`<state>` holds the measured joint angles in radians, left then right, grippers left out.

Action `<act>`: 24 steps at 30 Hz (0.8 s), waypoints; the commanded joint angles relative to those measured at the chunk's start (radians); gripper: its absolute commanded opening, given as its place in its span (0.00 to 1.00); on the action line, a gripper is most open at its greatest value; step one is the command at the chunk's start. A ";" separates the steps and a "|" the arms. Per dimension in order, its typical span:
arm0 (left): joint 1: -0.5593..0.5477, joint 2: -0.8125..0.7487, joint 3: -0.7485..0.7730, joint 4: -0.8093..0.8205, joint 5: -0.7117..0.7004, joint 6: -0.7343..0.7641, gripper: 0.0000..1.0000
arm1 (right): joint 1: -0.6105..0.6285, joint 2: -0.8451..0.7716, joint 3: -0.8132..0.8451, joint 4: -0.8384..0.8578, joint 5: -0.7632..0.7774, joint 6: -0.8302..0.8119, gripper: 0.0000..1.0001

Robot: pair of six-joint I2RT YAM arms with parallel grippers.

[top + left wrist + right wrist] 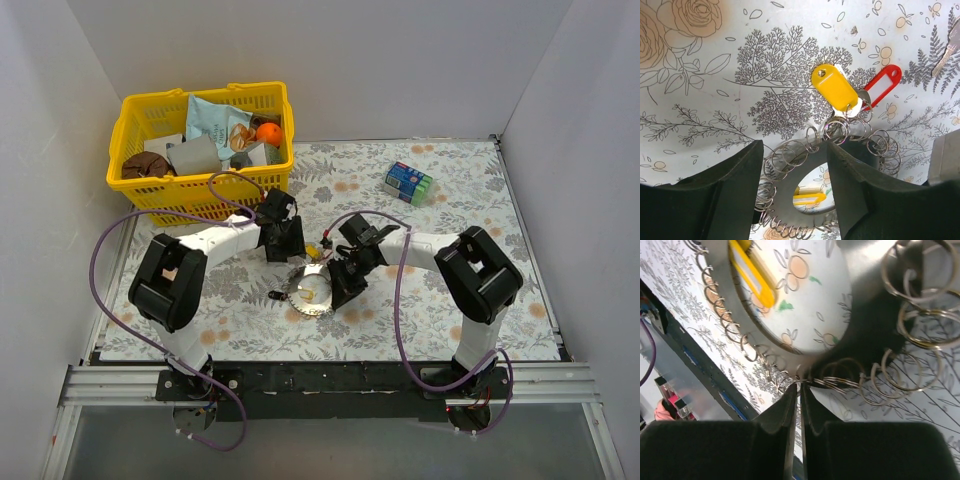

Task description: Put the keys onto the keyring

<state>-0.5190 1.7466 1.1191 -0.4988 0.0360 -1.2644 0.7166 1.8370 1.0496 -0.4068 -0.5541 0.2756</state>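
The keyring (303, 302) is a large flat metal hoop edged with many small wire rings, lying at the table's middle. My right gripper (343, 288) is shut on its rim; in the right wrist view the fingertips (800, 390) pinch the edge of the keyring (722, 280). My left gripper (288, 256) hangs open over the hoop's far side, jaws (795, 146) straddling the keyring (785, 180). Just past the hoop lie a yellow-headed key (834, 89) and a red-headed one (882, 84). Another yellow head (810, 199) shows through the hoop. A dark key (275, 295) lies left of it.
A yellow basket (130, 130) full of odds and ends stands at the back left, close behind my left arm. A blue-green packet (408, 183) lies at the back right. A bare metal key blade (949, 47) lies on the flowered cloth. White walls enclose three sides.
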 commanded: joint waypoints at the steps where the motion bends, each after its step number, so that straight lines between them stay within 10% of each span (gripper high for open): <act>1: 0.001 -0.032 0.027 -0.004 -0.010 0.033 0.53 | 0.021 -0.031 0.047 0.048 -0.033 0.048 0.15; 5: 0.001 -0.090 -0.013 0.034 0.034 0.046 0.54 | 0.020 -0.062 0.059 0.011 0.003 0.031 0.16; 15: 0.002 -0.305 -0.123 0.140 0.053 0.097 0.61 | 0.004 -0.209 0.030 -0.050 0.158 -0.036 0.70; 24: 0.001 -0.490 -0.199 0.239 0.033 0.203 0.84 | -0.192 -0.266 0.036 -0.021 0.111 -0.087 0.77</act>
<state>-0.5190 1.3453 0.9565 -0.3328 0.0811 -1.1381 0.5892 1.5974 1.0706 -0.4385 -0.4145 0.2279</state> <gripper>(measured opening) 0.797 0.760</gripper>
